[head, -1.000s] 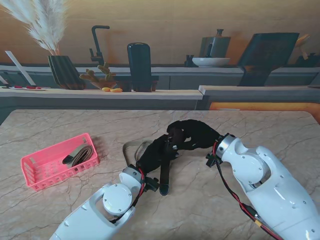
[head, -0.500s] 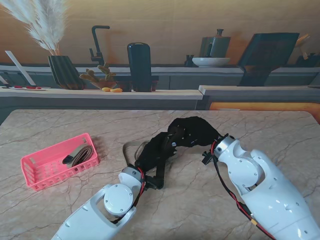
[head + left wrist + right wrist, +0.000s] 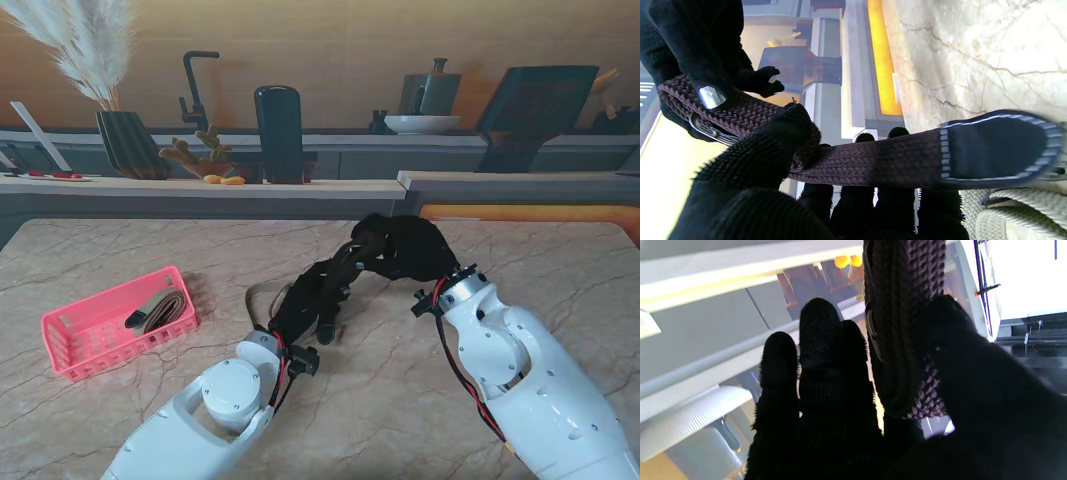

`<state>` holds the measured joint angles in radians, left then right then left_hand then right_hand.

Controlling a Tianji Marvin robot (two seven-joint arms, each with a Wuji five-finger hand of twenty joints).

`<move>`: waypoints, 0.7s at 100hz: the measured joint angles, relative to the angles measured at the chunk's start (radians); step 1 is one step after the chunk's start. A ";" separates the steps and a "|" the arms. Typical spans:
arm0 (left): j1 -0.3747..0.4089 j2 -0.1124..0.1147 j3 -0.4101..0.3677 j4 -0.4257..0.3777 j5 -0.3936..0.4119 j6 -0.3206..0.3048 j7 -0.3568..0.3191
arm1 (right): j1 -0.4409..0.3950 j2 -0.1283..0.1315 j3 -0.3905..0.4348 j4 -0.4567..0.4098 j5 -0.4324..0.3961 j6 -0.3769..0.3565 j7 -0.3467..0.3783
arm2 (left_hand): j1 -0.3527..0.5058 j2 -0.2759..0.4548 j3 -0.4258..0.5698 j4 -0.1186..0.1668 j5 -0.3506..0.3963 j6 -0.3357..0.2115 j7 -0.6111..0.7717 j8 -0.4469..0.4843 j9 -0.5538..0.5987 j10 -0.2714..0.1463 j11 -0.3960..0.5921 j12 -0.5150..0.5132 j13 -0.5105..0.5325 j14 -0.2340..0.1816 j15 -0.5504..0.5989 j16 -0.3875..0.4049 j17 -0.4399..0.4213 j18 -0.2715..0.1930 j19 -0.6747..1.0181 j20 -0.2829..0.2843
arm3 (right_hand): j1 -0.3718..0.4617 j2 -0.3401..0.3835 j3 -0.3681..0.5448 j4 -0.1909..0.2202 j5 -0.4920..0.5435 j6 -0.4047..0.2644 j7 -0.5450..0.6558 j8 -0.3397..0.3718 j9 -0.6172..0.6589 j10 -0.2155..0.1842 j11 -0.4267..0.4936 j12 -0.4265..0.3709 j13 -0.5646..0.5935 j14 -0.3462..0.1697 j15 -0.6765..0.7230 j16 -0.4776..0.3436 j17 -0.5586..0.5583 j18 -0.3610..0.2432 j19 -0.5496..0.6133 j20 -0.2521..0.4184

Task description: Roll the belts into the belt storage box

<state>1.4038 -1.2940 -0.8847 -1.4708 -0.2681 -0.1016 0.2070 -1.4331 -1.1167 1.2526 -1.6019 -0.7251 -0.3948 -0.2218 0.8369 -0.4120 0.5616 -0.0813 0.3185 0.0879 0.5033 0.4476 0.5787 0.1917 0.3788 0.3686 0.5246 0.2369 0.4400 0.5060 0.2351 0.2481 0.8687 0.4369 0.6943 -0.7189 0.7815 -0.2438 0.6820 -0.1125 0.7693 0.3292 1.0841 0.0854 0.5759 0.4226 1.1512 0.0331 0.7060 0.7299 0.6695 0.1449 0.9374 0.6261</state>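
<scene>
R hand (image 3: 405, 250) fingers clamped on brown belt (image 3: 873, 160), pink box (image 3: 75, 335) left

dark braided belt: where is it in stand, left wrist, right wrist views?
Stand: dark braided belt at table centre, held in the right hand.
Left wrist: across mid-frame over the fingers, its leather tip at the right edge.
Right wrist: hanging from top centre.
Shared landmark: the belt's metal buckle.
</scene>
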 measured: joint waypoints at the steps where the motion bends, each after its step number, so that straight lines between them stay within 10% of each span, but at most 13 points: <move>1: 0.001 0.000 -0.001 -0.001 -0.003 0.002 -0.001 | 0.000 -0.001 0.000 0.000 -0.004 0.000 -0.008 | 0.000 0.000 0.000 0.000 0.000 0.002 0.000 0.000 0.000 0.000 -0.001 0.000 0.000 0.000 0.000 0.000 0.000 0.000 0.000 0.000 | 0.000 0.000 0.000 0.000 0.000 0.000 0.000 0.000 0.000 0.000 0.001 0.000 0.000 0.000 0.000 0.000 0.000 0.000 0.000 0.000; 47: 0.026 0.002 -0.019 -0.045 -0.095 0.079 -0.044 | 0.035 -0.006 -0.041 0.026 -0.116 -0.026 -0.151 | 0.075 0.149 -0.118 0.014 0.054 0.037 -0.012 -0.011 0.045 0.026 -0.015 -0.013 0.032 0.023 0.012 -0.011 0.034 0.016 0.037 0.010 | 0.000 0.000 0.000 0.001 -0.001 -0.002 0.016 -0.003 0.000 -0.012 0.015 0.000 0.000 -0.005 0.000 0.000 0.001 -0.012 0.009 0.000; 70: 0.040 0.002 -0.031 -0.047 -0.224 0.025 -0.084 | 0.067 -0.006 -0.095 0.084 -0.165 -0.046 -0.195 | -0.096 0.126 -0.284 0.014 0.062 0.161 -0.096 -0.038 0.038 0.035 -0.045 -0.014 0.032 0.024 0.009 -0.023 0.028 0.030 0.037 0.010 | 0.000 0.003 0.001 0.003 -0.016 -0.036 0.024 -0.008 0.000 -0.015 0.029 -0.010 0.000 -0.010 0.000 0.000 0.002 -0.013 0.010 0.000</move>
<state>1.4442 -1.2915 -0.9158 -1.5174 -0.4917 -0.0764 0.1230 -1.3665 -1.1229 1.1578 -1.5181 -0.8906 -0.4412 -0.4171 0.7407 -0.2856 0.2774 -0.0671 0.3807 0.2485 0.4075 0.4097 0.6170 0.2265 0.3342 0.3543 0.5564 0.2609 0.4494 0.4829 0.2631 0.2786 0.9058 0.4470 0.6943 -0.7161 0.7823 -0.2406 0.6663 -0.1485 0.7929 0.3210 1.0841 0.0704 0.6052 0.4127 1.1512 0.0227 0.7060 0.7299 0.6714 0.1319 0.9478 0.6258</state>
